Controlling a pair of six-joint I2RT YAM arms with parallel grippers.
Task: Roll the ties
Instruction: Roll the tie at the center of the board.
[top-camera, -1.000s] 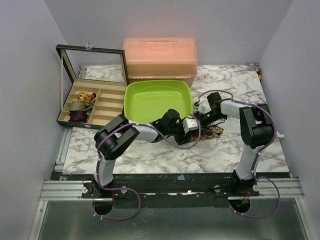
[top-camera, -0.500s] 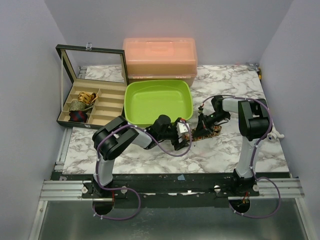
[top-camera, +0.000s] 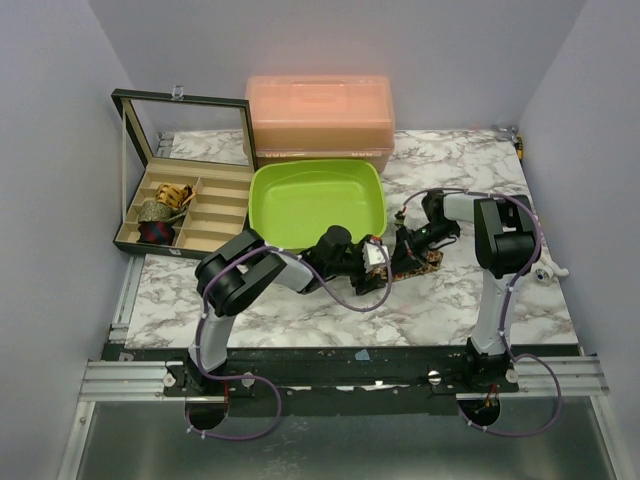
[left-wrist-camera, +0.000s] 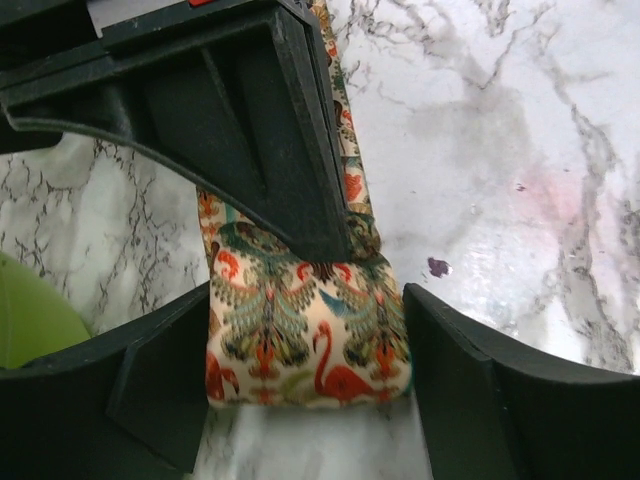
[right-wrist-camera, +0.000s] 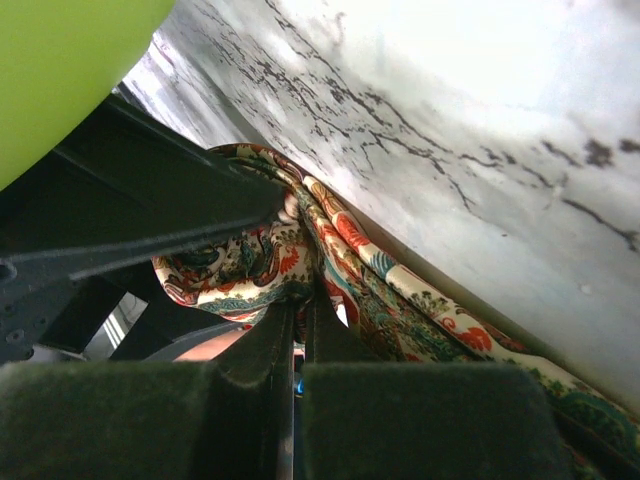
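Where the marble table (top-camera: 450, 300) runs just near and right of the lime-green tray (top-camera: 268, 190), one floral tie (left-wrist-camera: 300, 340) lies flat, its left end wound into a short roll. The left gripper (left-wrist-camera: 305, 300) straddles that roll, its fingers (left-wrist-camera: 450, 360) set against both edges. The right gripper (right-wrist-camera: 300, 305), jaws pressed together, pinches a fold of the tie directly beside the roll. The rest of the strip trails off to the right.

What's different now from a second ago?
The left gripper drew back leftward, then returned to the tie; the right gripper, shut on it, shifted toward the near edge, tugging it slightly left. The green tray stayed put.
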